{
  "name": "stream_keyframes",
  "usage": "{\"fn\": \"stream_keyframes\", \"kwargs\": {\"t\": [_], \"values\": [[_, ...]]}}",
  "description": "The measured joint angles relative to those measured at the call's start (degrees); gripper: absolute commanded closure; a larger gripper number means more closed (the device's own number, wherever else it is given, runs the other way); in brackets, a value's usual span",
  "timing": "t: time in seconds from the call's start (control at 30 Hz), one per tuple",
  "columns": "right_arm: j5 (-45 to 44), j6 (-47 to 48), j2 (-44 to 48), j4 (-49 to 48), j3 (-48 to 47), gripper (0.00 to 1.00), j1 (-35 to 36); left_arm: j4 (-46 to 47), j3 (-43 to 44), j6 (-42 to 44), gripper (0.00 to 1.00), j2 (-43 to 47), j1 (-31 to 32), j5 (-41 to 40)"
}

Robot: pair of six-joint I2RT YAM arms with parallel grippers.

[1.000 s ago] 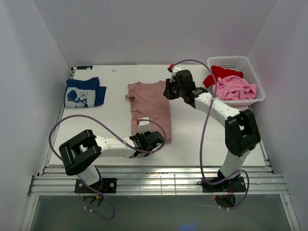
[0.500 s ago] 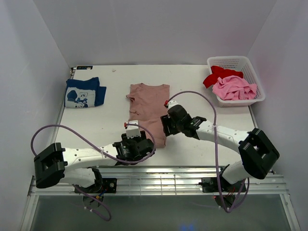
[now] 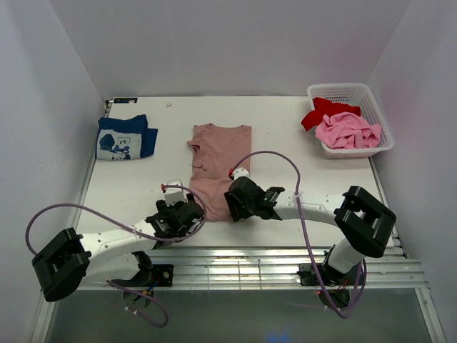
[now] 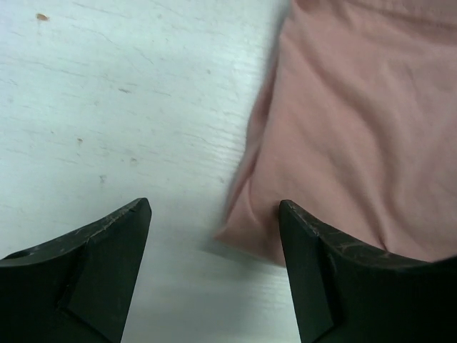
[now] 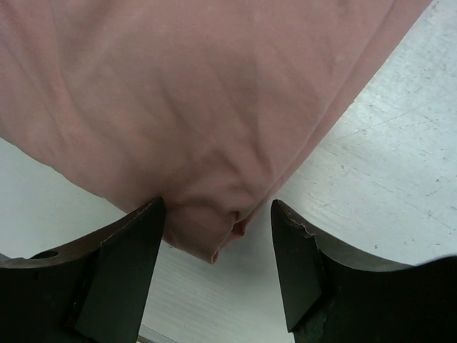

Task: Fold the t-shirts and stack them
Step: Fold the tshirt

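Top external: left pincer and right pincer gape wide over the pink-tan t-shirt at its lower hem, mid-fold; the next move probably calls for pinching both corners.

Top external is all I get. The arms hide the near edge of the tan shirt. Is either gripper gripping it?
Observer: No. The left wrist view shows the left gripper open. The shirt pokes one corner into the gap, not pinched, and the rest of the gap is bare table.
Operator: Right one?
Observer: On its own camera the right gripper is open too, with the other near corner lying in the gap.
Operator: Corner flat?
Observer: No, the right wrist view shows a small bunched crease at that tip.
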State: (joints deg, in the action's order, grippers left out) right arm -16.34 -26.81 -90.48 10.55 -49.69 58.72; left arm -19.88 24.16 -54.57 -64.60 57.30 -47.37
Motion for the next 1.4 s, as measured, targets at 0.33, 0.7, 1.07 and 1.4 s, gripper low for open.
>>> {"fn": "stream_keyframes", "kwargs": {"t": [0.33,0.7,1.07,1.4], "values": [[-2.97,-2.71,-0.76,0.26,0.00,0.33,1.44,20.65,-4.96,16.48,0.18,1.92,-11.21,12.72],[-4.33,-4.22,-0.76,1.31,0.11,0.34,1.46,15.43,1.05,15.78,0.18,-6.34,-11.82,17.38],[-4.17,-5.64,-1.90,-0.48,1.40,0.35,1.46,5.90,3.65,12.52,0.19,-7.48,-11.82,17.16],[-4.35,-6.01,-1.81,-1.51,1.79,0.42,1.57,5.07,4.52,11.19,0.31,-8.76,-11.82,16.74]]}}
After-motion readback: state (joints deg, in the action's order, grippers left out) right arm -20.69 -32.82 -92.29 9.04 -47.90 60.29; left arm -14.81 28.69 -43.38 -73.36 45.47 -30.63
